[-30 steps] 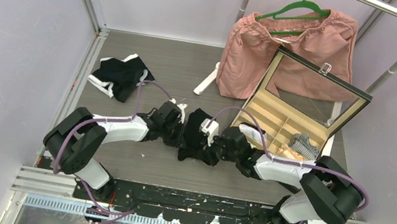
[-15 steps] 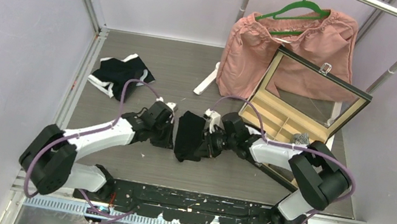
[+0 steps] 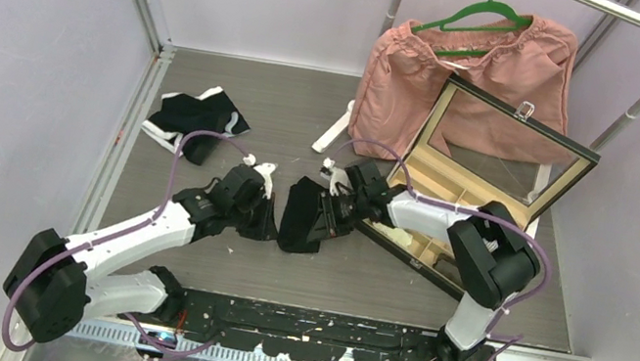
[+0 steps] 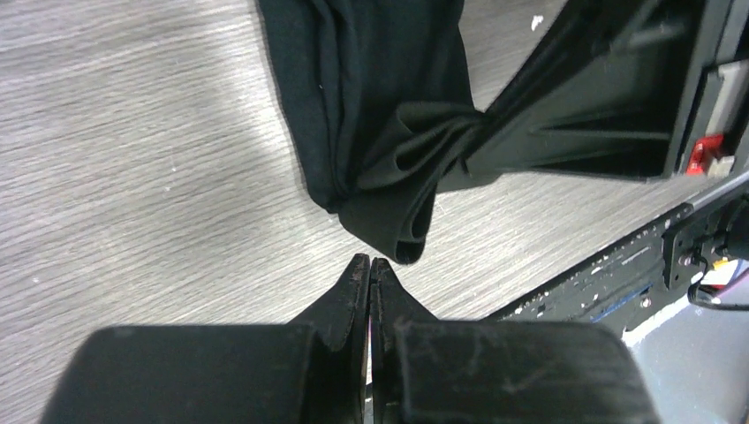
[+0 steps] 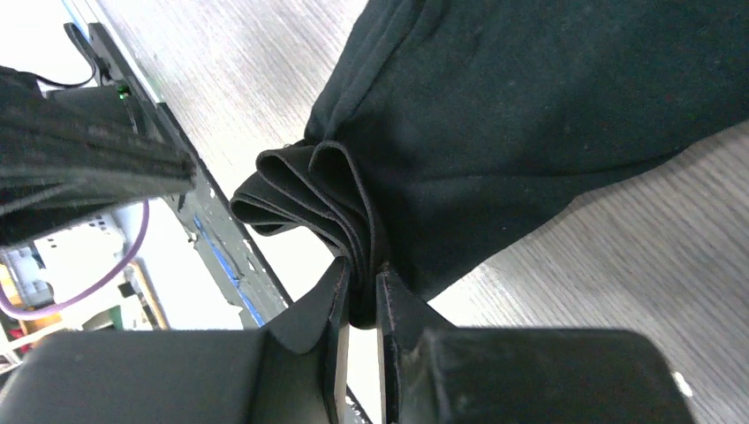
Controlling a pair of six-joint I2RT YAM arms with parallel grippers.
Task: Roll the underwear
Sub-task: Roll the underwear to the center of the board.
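- In the top view, the black underwear (image 3: 302, 215) now lies a little left of where it was a second ago, still at mid-frame on the table (image 3: 211, 102).
- The right gripper (image 5: 360, 284) has stayed clamped on a bunch of folds at the cloth's edge and has dragged it that way.
- The left gripper (image 4: 369, 263) has come off the cloth. Its fingers are pressed together with nothing between them, tips just beside the nearest fold.
- We judge the roll unfinished: the piece is folded and gathered but loose, held by one side only.
- The other briefs (image 3: 192, 123) sit untouched at upper left, well apart.
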